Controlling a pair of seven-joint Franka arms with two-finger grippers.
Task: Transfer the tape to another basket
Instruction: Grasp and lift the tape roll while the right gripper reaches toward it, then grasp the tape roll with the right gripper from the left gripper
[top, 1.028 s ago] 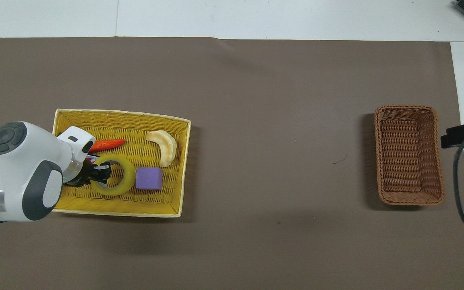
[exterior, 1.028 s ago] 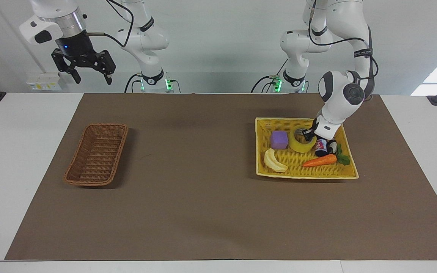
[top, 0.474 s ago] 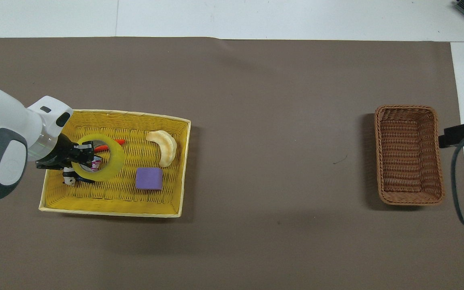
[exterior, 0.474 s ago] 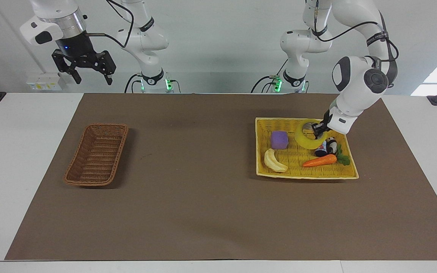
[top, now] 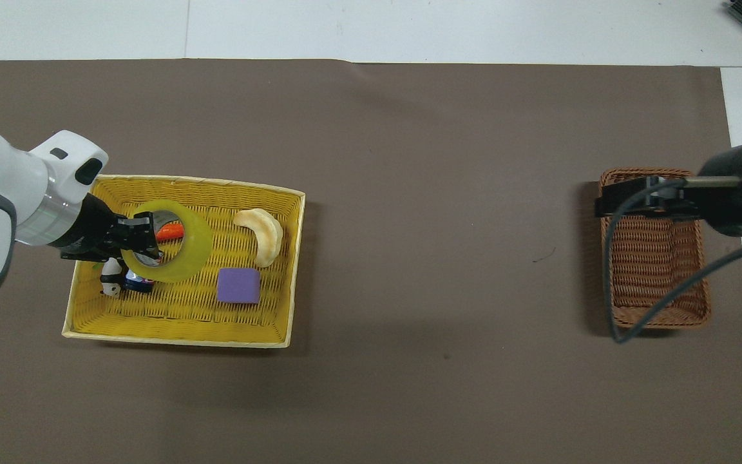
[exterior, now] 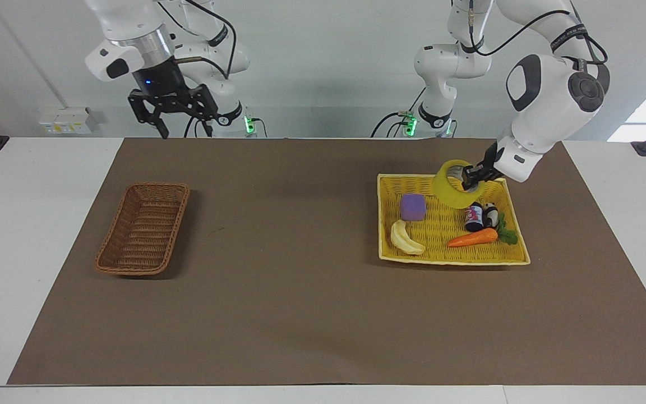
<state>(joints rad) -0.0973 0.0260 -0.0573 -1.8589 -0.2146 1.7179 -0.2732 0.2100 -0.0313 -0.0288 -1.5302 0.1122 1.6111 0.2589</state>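
The left gripper (exterior: 471, 178) has the wide roll of yellowish translucent packing tape (exterior: 451, 184) pinched by its rim, tilted and lifted clear above the flat bright-yellow woven tray (exterior: 511, 255). The right gripper (exterior: 180, 120) moves inward spread wide, high over the mat. The narrow dark-brown wicker basket (exterior: 142, 229) sits at the right arm's end.

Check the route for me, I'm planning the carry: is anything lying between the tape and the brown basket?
Nothing visible. The left gripper holds the tape up over the yellow tray; only bare mat lies between it and the basket. The right gripper is moving inward, raised.
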